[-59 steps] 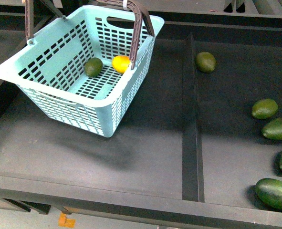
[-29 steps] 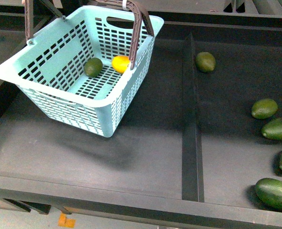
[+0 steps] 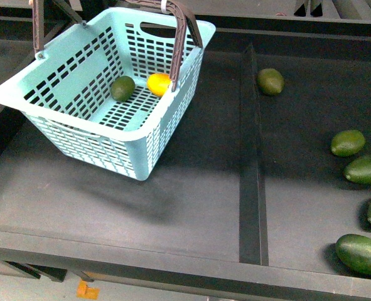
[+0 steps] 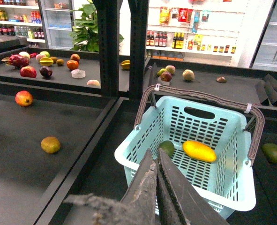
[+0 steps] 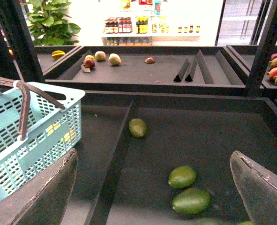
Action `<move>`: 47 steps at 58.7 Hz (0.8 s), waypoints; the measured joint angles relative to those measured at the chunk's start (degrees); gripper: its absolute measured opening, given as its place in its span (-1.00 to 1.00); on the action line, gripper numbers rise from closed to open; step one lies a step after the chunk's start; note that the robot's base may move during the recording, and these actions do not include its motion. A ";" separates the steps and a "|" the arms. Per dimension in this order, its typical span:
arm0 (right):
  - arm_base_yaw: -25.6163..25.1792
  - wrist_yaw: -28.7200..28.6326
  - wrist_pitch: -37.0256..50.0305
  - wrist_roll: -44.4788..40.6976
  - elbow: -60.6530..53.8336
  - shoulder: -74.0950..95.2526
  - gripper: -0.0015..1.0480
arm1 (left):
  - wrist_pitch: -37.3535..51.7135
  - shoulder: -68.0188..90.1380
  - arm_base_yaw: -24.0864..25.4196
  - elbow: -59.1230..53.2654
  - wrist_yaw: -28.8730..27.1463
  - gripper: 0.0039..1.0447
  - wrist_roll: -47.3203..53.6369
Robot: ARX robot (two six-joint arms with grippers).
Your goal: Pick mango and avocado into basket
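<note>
Your mango [image 3: 159, 83] and avocado [image 3: 122, 88] lie side by side inside the basket [image 3: 78, 116], its handle crossing the mango's edge. Your left gripper [image 4: 156, 180] is pressed together; your right gripper [image 5: 152, 187] is spread wide, fingertips cut off.

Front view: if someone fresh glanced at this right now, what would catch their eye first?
The pale aqua basket at the upper left, with the yellow-orange mango and dark green avocado lying side by side on its slotted floor. Next, the loose green fruits scattered right of the black divider. From the wrist views, the left claw is shut and empty, the right claw wide open.
</note>
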 joint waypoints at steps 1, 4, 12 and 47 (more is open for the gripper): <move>0.00 0.00 0.00 0.00 0.02 0.00 0.83 | -0.48 -0.50 0.00 0.00 0.00 -0.97 0.00; 0.00 0.00 0.00 0.00 0.00 0.00 0.83 | -1.86 -1.90 -0.02 0.00 0.00 -0.97 0.00; 0.00 0.00 0.00 0.00 0.00 0.00 0.83 | -6.12 -6.21 -0.02 0.00 0.00 -0.97 0.00; 0.00 0.00 0.00 0.00 0.00 0.00 0.83 | -20.63 -20.41 0.00 0.02 0.00 -0.97 0.02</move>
